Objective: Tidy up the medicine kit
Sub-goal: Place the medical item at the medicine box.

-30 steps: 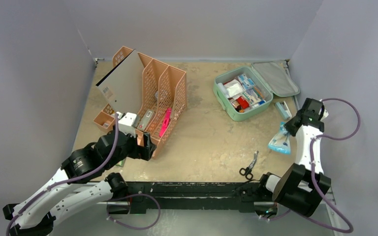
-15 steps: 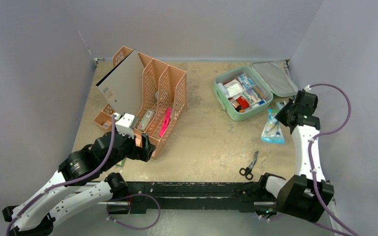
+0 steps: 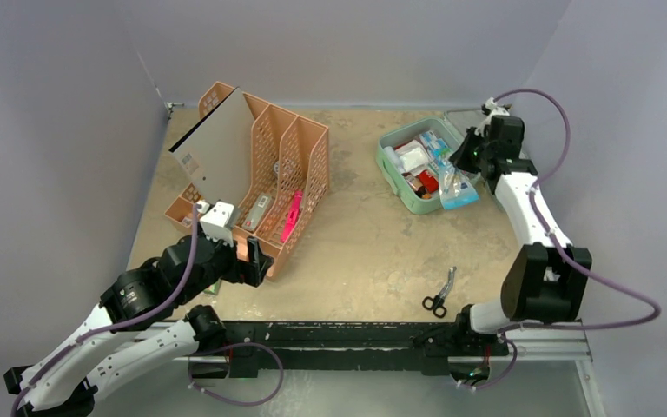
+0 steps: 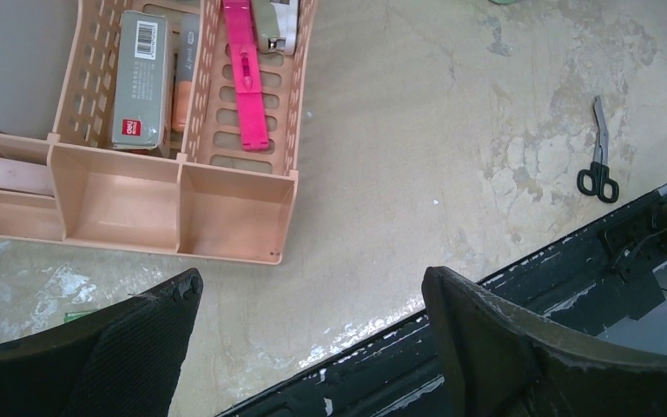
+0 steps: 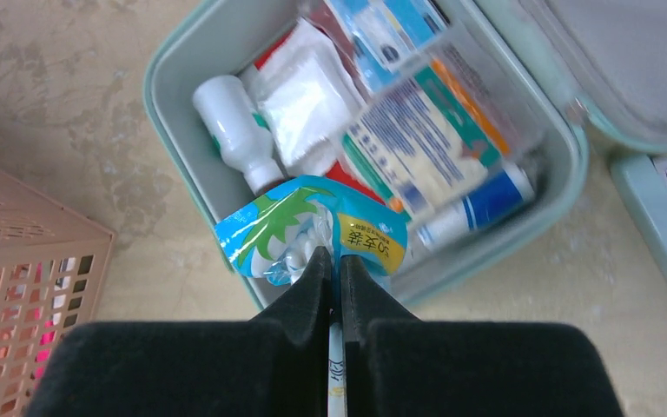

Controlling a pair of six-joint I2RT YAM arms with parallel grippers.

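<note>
The medicine kit [image 3: 385, 169] lies open at the back right, a mint-green case with its grey-lined lid [image 3: 489, 139] folded back. In the right wrist view the kit [image 5: 158, 80] holds a white bottle [image 5: 230, 122], gauze, boxes and a tube. My right gripper [image 5: 331, 256] is shut on a blue plastic packet [image 5: 308, 228]. The packet [image 3: 458, 193] hangs from that gripper [image 3: 471, 161] over the kit's near right corner. My left gripper [image 4: 311, 278] stands open and empty well above the table, just in front of the rack; the top view shows this gripper [image 3: 256, 258] at the rack's near end.
An orange mesh file rack [image 3: 265, 165] stands at the left with a grey folder, a grey box [image 4: 139, 78] and a pink item [image 4: 247, 82] in it. Black scissors [image 3: 439, 295] lie near the front edge. A small mint box [image 5: 660, 208] sits right of the kit.
My right arm has carried the blue packet from the table's right side back and leftwards to above the kit. The left arm has barely moved.
</note>
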